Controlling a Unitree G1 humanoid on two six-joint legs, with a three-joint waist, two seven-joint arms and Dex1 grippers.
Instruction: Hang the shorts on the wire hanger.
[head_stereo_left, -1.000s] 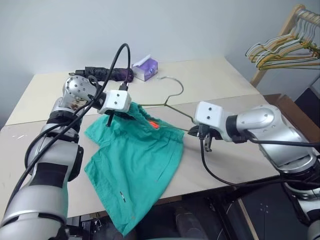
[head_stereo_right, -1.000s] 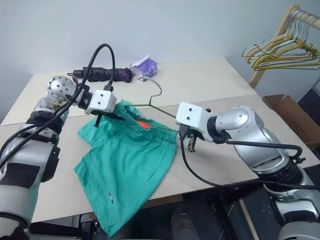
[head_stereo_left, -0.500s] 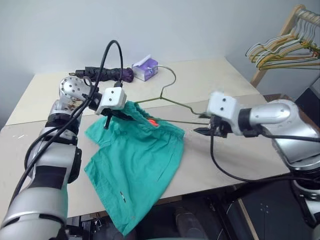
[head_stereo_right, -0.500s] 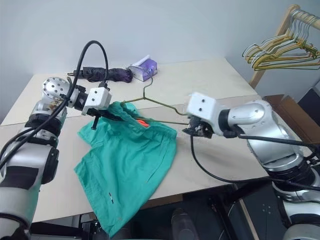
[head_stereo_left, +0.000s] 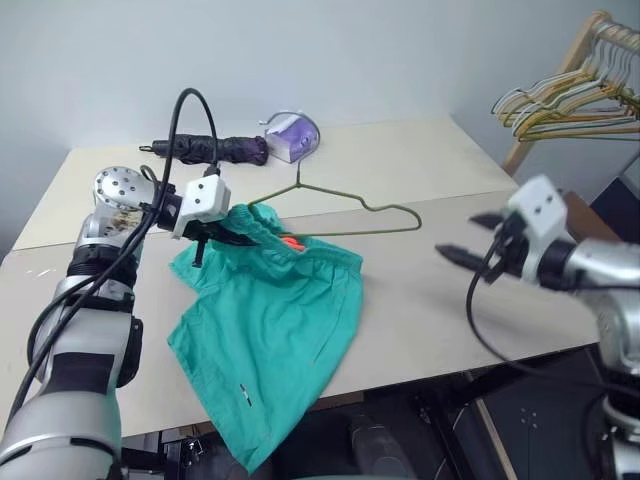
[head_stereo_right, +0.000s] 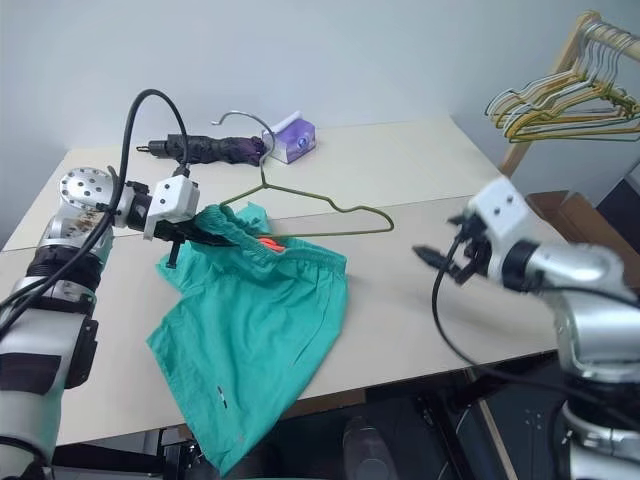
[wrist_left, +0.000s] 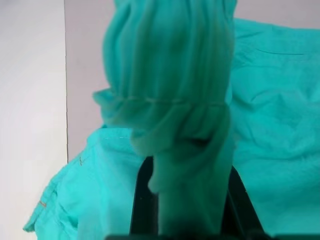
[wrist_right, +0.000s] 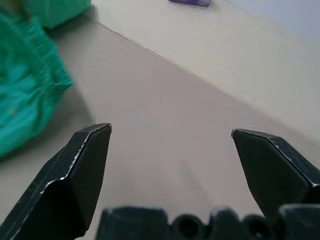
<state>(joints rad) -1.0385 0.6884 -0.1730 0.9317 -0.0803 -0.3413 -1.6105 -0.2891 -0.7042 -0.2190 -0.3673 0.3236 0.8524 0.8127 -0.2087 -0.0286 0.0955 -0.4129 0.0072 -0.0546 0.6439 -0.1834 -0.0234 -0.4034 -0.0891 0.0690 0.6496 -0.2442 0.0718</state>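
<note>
Left gripper (head_stereo_left: 222, 232) clenched on shorts (head_stereo_left: 270, 340) waistband, lifting it off worktop (head_stereo_left: 420, 160) to keep opening reachable. Hanger (head_stereo_left: 345, 212) at frame centre, one end inside waistband. Right gripper (head_stereo_left: 470, 238) released, jaws wide, well apart.

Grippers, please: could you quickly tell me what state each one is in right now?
Left gripper: shut on the shorts at the waistband.
Right gripper: open, holding nothing, above the table.
</note>
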